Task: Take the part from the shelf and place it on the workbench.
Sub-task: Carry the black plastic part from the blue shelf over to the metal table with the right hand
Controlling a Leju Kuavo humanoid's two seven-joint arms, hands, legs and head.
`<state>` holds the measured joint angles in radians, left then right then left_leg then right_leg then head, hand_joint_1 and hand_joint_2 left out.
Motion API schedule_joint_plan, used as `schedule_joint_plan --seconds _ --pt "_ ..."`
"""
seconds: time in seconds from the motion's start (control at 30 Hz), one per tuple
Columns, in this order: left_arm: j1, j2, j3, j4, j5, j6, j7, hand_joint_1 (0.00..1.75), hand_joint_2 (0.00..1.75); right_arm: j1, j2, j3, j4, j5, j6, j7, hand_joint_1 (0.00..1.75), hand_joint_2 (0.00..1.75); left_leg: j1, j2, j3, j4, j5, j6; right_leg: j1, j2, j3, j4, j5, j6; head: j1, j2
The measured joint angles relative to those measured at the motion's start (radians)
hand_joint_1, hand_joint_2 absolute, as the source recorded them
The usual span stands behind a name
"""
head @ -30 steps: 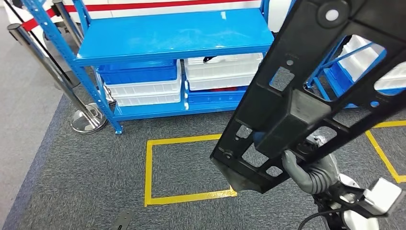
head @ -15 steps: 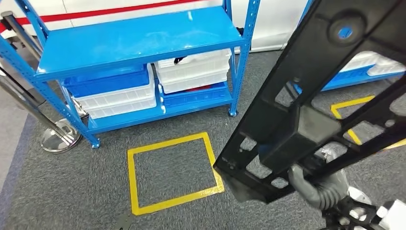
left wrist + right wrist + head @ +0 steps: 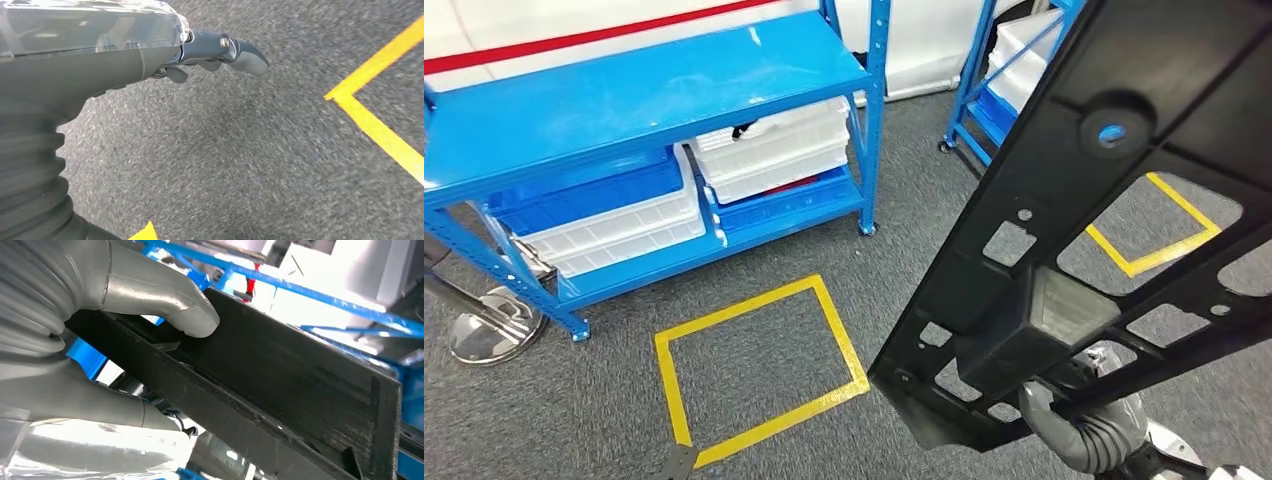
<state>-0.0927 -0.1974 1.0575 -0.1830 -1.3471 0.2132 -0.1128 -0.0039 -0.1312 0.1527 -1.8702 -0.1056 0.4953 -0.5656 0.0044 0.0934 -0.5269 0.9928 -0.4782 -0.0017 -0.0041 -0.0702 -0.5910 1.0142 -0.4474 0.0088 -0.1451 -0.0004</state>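
A large black frame-like part (image 3: pixel 1064 250) with several cut-outs rises tilted across the right of the head view. My right hand (image 3: pixel 1079 430) grips its lower end from beneath. In the right wrist view the grey thumb (image 3: pixel 165 305) presses over the black part (image 3: pixel 280 390) and the right hand (image 3: pixel 100 365) wraps its edge. My left hand (image 3: pixel 210 50) hangs above the grey carpet with its fingers apart and nothing in it.
A blue shelf (image 3: pixel 624 95) stands at the left, with white bins (image 3: pixel 774 155) and a blue bin (image 3: pixel 584 185) on its low level. A second blue shelf (image 3: pixel 1014 60) stands behind. Yellow tape squares (image 3: pixel 759 365) (image 3: pixel 1154 235) mark the carpet. A stanchion base (image 3: pixel 484 335) sits far left.
The whole picture has shifted: the camera has turned right, so the blue shelf lies further left and the second shelf shows more clearly. My right hand still holds the black part.
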Motion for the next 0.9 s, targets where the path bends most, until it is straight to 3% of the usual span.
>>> schedule_joint_plan --seconds 0.07,0.13,0.2,0.23,0.27,0.3,0.33,0.37,0.43,0.5,0.57,0.63,0.7,0.77,0.8,0.83,0.9 --pt "0.000 0.000 0.000 0.000 0.000 -0.001 -0.003 0.00 1.75 0.010 0.001 -0.002 -0.003 0.003 0.000 -0.006 1.75 1.75 0.000 0.013 0.004 0.000 -0.005 -0.011 -0.001 0.023 -0.002 -0.002 0.004 -0.011 0.000 0.000" --pt "0.000 0.000 0.001 0.000 0.000 -0.002 -0.004 0.00 1.75 0.018 0.003 -0.004 -0.008 0.006 0.001 -0.015 1.75 1.75 0.004 -0.017 -0.007 0.036 -0.036 -0.021 -0.007 0.043 -0.001 -0.009 0.009 -0.024 0.000 0.000" --pt "0.002 0.000 0.001 0.000 0.000 -0.003 -0.005 0.00 1.75 0.023 0.006 -0.006 -0.011 0.010 0.003 -0.023 1.75 1.75 0.007 -0.068 -0.053 0.147 -0.100 -0.026 -0.010 0.064 -0.002 -0.011 0.012 -0.033 -0.001 0.000" --pt "0.004 0.000 0.001 0.000 0.000 -0.005 -0.005 0.00 1.75 0.026 0.008 -0.007 -0.011 0.012 0.004 -0.026 1.75 1.75 0.008 -0.080 -0.085 0.216 -0.129 -0.028 -0.009 0.076 -0.003 -0.010 0.012 -0.035 -0.001 0.000" --pt "0.006 0.000 0.001 0.000 0.000 -0.006 -0.005 0.00 1.75 0.031 0.010 -0.007 -0.011 0.014 0.004 -0.027 1.75 1.75 0.008 -0.084 -0.108 0.265 -0.143 -0.028 -0.008 0.089 -0.003 -0.009 0.013 -0.036 -0.001 0.000" --pt "0.007 0.000 0.001 0.000 0.001 -0.008 -0.004 0.00 1.75 0.037 0.011 -0.008 -0.011 0.017 0.004 -0.029 1.75 1.75 0.008 -0.086 -0.119 0.283 -0.139 -0.028 -0.008 0.102 -0.003 -0.008 0.013 -0.036 -0.001 0.000" --pt "0.007 0.000 0.001 0.000 0.002 -0.009 -0.004 0.00 1.75 0.042 0.012 -0.008 -0.011 0.018 0.005 -0.030 1.75 1.75 0.008 -0.087 -0.114 0.266 -0.117 -0.028 -0.008 0.116 -0.003 -0.007 0.013 -0.035 -0.001 0.000" --pt "0.006 0.001 0.001 0.000 0.003 -0.010 -0.004 0.00 1.75 0.044 0.013 -0.008 -0.011 0.019 0.006 -0.031 1.75 1.75 0.008 -0.093 -0.092 0.213 -0.080 -0.026 -0.008 0.129 -0.003 -0.004 0.012 -0.034 -0.001 0.000" --pt "0.006 0.002 0.001 0.000 0.005 -0.010 -0.004 0.00 1.75 0.046 0.015 -0.008 -0.012 0.020 0.007 -0.031 1.75 1.75 0.012 -0.137 -0.038 0.085 -0.020 -0.020 -0.008 0.155 -0.007 0.004 0.010 -0.028 -0.001 0.000" --pt "0.006 0.003 0.001 0.000 0.004 -0.012 -0.004 0.00 1.75 0.048 0.017 -0.008 -0.015 0.022 0.008 -0.032 1.75 1.75 0.013 -0.169 -0.013 0.025 -0.007 -0.012 -0.008 0.176 -0.017 0.010 0.012 -0.015 0.000 0.000" --pt "0.005 0.003 0.001 0.000 0.004 -0.013 -0.004 0.00 1.75 0.054 0.018 -0.009 -0.018 0.024 0.009 -0.033 1.75 1.75 0.011 -0.155 -0.011 0.018 -0.006 -0.002 -0.010 0.191 -0.025 0.009 0.018 -0.001 0.000 0.000" --pt "0.004 0.002 0.002 0.000 0.004 -0.013 -0.004 0.00 1.75 0.058 0.018 -0.012 -0.021 0.024 0.009 -0.033 1.75 1.75 0.013 -0.132 -0.009 0.009 0.002 0.012 -0.009 0.158 -0.037 0.032 0.002 0.009 0.000 0.000" --pt "0.006 0.002 0.002 0.000 0.004 -0.013 -0.003 0.00 1.75 0.059 0.018 -0.015 -0.023 0.025 0.009 -0.034 1.75 1.75 0.012 -0.106 -0.009 0.005 0.005 0.022 -0.009 0.101 -0.083 0.132 -0.056 0.017 0.000 0.000" --pt "0.008 0.002 0.002 0.000 0.005 -0.013 -0.002 0.00 1.75 0.061 0.018 -0.016 -0.023 0.025 0.011 -0.034 1.75 1.75 0.008 -0.079 -0.011 0.005 0.005 0.025 -0.011 0.080 -0.142 0.256 -0.111 0.023 0.000 0.000" --pt "0.008 0.002 0.002 0.000 0.006 -0.012 -0.001 0.00 1.75 0.062 0.018 -0.016 -0.022 0.025 0.013 -0.035 1.75 1.75 0.006 -0.065 -0.011 0.005 0.004 0.025 -0.012 0.076 -0.152 0.280 -0.113 0.024 0.000 0.000" --pt "0.008 0.002 0.003 0.000 0.007 -0.010 0.000 0.00 1.75 0.062 0.018 -0.016 -0.022 0.025 0.015 -0.035 1.75 1.75 0.006 -0.053 -0.011 0.005 0.003 0.025 -0.012 0.073 -0.141 0.265 -0.098 0.024 0.000 0.000" --pt "0.006 0.002 0.003 0.000 0.008 -0.006 0.001 0.00 1.75 0.060 0.018 -0.017 -0.022 0.025 0.020 -0.037 1.75 1.75 0.005 -0.031 -0.007 0.005 0.000 0.021 -0.009 0.047 -0.069 0.141 -0.040 0.018 0.000 0.000"
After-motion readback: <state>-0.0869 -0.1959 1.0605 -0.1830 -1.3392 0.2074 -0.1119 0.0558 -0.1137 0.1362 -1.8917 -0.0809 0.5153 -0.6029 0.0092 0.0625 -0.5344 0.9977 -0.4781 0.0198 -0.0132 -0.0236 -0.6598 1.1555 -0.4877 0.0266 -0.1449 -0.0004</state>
